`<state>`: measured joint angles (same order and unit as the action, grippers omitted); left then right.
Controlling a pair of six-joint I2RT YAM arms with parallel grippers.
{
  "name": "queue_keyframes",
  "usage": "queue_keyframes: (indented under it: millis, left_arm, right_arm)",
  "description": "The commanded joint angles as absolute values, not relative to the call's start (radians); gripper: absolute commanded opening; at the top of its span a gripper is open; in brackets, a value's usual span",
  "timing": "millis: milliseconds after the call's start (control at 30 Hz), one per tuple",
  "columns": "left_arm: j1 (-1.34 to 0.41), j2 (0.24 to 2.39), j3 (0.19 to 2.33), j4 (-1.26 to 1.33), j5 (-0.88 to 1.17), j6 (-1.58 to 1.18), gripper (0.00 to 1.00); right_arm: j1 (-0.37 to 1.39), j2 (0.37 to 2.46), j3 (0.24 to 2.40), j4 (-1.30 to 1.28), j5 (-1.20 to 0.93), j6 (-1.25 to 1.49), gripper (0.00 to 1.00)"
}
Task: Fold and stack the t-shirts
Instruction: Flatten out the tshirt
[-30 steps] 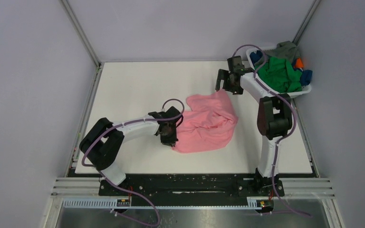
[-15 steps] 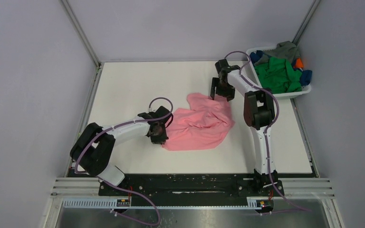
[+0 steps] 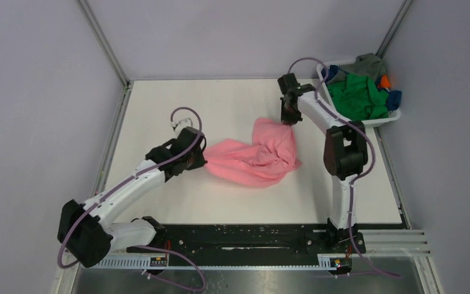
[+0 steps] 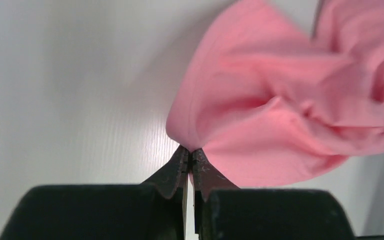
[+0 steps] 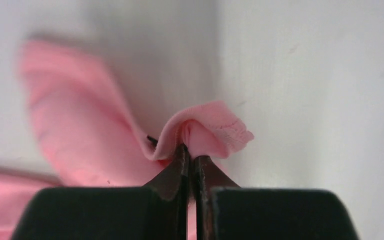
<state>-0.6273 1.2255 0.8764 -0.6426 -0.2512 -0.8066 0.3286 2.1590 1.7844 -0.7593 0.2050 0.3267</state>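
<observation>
Salmon pink t-shirt (image 3: 254, 160) lies bunched mid-table (image 3: 177, 110), creased and sagging btwn two grips. L gripper (image 4: 189, 152) is clamped tight on the shirt's left edge, w/ cloth pinched at the tips. R gripper (image 5: 189, 150) is closed on a small hem fold at the shirt's far end. White basket (image 3: 376, 122) sits at far right: green t-shirt (image 3: 358, 97) on top, grey t-shirt (image 3: 367, 61) behind, bits of blue (image 3: 394, 98) and orange (image 3: 385, 80) at its right side.
</observation>
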Motion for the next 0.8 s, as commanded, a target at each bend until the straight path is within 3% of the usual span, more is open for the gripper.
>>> queue_keyframes:
  millis: [0,200,367,600,767]
  left_arm:
    - [-0.602,1.043,1.002,-0.633,-0.475,-0.754,0.00]
    - [-0.583,0.799,1.083,-0.540,-0.649,-0.660,0.00]
    - [-0.581,0.656,1.152,-0.419,-0.659,-0.549,0.00]
    - [-0.582,0.590,1.222,-0.230,-0.511,-0.424,0.00]
    - [-0.582,0.626,1.243,-0.251,-0.585,-0.413,0.00]
  right_arm:
    - [0.293,1.831,1.778,-0.654,0.344,0.273,0.00]
    - [0.254,1.499,1.694,-0.567,0.408,0.201,0.00]
    - [0.252,1.277,1.708,-0.556,0.396,0.152,0.00]
    - [0.252,1.075,1.764,-0.580,0.213,0.132,0.00]
    - [0.252,1.038,1.774,-0.768,0.247,0.154,0.00]
